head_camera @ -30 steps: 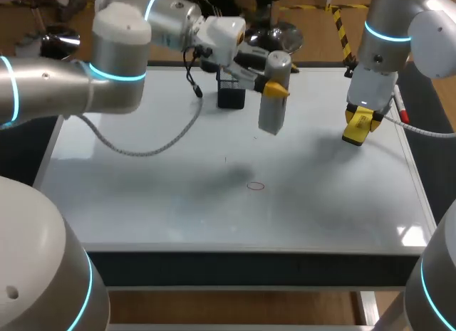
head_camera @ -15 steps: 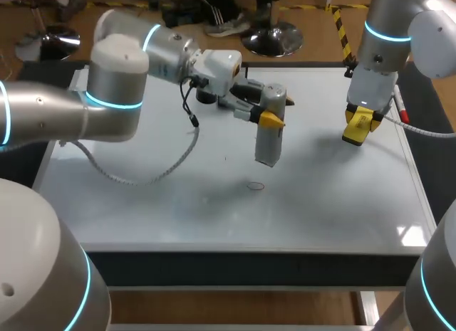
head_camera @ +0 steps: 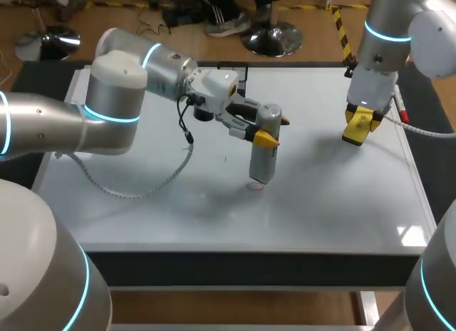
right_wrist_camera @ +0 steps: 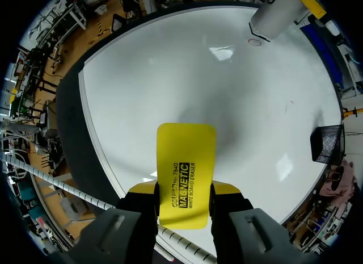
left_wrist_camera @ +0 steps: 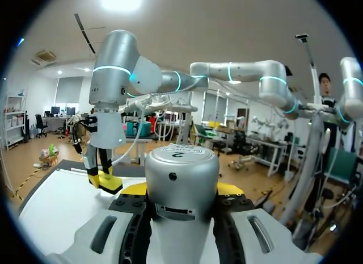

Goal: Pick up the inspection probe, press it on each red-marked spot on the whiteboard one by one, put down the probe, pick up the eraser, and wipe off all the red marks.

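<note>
My left gripper (head_camera: 273, 129) is shut on the silver cylindrical probe (head_camera: 261, 154), which stands nearly upright. The probe's lower end rests on or just above a small red circle (head_camera: 255, 186) near the middle of the whiteboard (head_camera: 142, 188). In the left wrist view the probe (left_wrist_camera: 181, 187) fills the space between the fingers. My right gripper (head_camera: 358, 119) hangs over the board's right part, shut on the yellow eraser (head_camera: 354, 134). From the right wrist view, the eraser (right_wrist_camera: 186, 162) sticks out beyond the fingers above the board, and the probe (right_wrist_camera: 275, 17) stands by the red circle (right_wrist_camera: 254, 42) far ahead.
A black mesh basket (right_wrist_camera: 327, 143) stands at the board's far edge, mostly hidden behind my left arm in the head view. A red-and-white pen (head_camera: 401, 109) lies along the right edge. A tiny dark mark (head_camera: 226, 159) sits left of the probe.
My left arm has carried the probe down and toward the front, from beside the basket to the red circle. The right arm and eraser have not moved.
</note>
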